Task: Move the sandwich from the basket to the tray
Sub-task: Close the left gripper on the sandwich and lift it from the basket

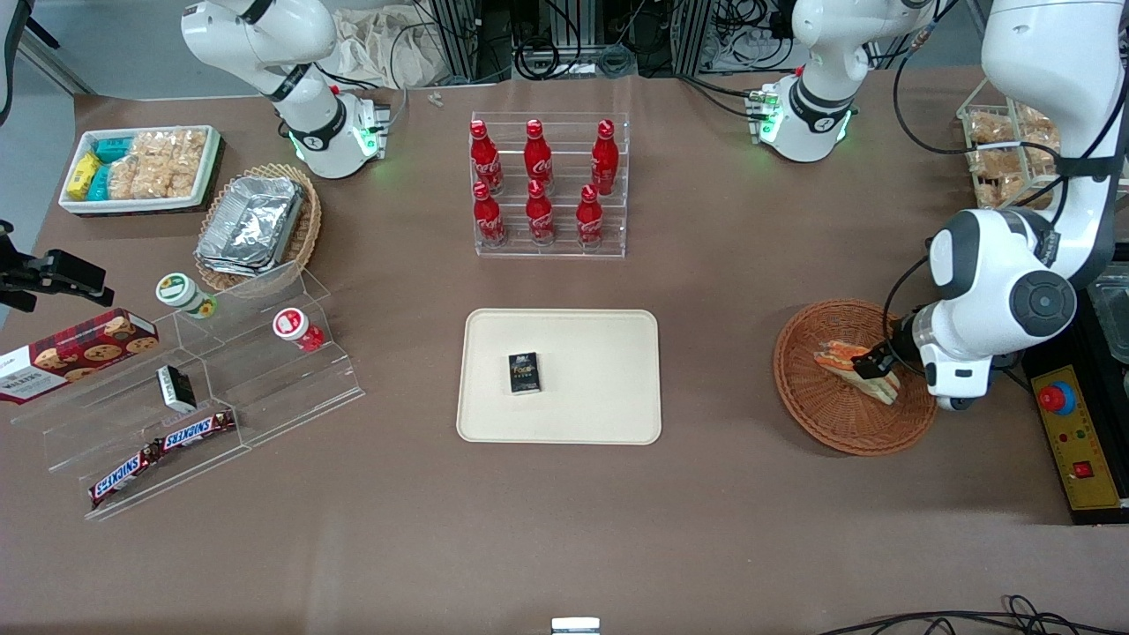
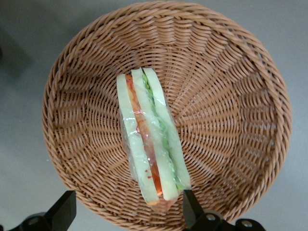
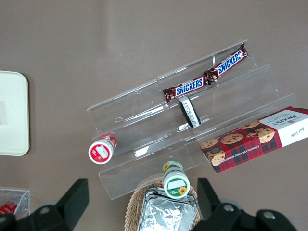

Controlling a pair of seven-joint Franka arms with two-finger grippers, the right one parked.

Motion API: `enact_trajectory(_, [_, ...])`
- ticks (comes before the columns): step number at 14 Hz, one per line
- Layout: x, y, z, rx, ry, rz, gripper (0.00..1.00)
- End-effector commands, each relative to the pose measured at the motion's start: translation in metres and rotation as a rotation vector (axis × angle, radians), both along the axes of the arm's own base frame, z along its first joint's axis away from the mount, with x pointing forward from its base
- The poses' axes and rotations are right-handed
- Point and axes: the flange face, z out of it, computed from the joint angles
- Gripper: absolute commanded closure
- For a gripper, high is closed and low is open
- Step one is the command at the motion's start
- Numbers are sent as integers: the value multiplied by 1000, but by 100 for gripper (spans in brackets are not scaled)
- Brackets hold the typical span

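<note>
Sandwich position: the sandwich (image 2: 151,144) lay in the basket (image 2: 231,96), on edge with its cut face up, roughly in the middle.
Gripper: the gripper (image 2: 126,211) hung low over the basket with its jaws spread wide, one finger (image 2: 188,208) just beside the sandwich's end, the other finger (image 2: 63,209) well clear of it; nothing was held.
Weight and stiffness: it looked light and soft, so a hard squeeze would likely crush the bread and push the filling out.
Surface: clear wrap covered it, glossy and a little wrinkled, and probably slippery against smooth finger pads.
Where to hold: best judged across the two flat bread faces, near the thick middle of the wedge, with gentle pressure; the thin point would fold.
Sandwich look: three pale bread slices with orange-red and green layers between, long and narrow from above.
Basket: round, shallow, reddish-brown wicker, ribs fanning out from the centre; the sloped wall let the sandwich lean.
Tray: the tray (image 1: 582,335) was flat, cream, matte, with rounded corners and a low rim, well apart from the basket toward the table's middle.
On the tray: a small dark box (image 1: 524,372) sat near its middle, with bare surface around it for the sandwich.
Table: a brown matte table (image 1: 706,291).
</note>
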Motion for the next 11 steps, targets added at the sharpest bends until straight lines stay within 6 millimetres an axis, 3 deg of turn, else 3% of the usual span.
enact_trajectory(1, [21,1,-21,9,21,125,0])
enact_trajectory(7, [17,4,-35,17,39,161,0])
enact_trajectory(8, [16,6,-28,21,48,160,0])
enact_trajectory(11, [29,-2,19,32,84,148,0])
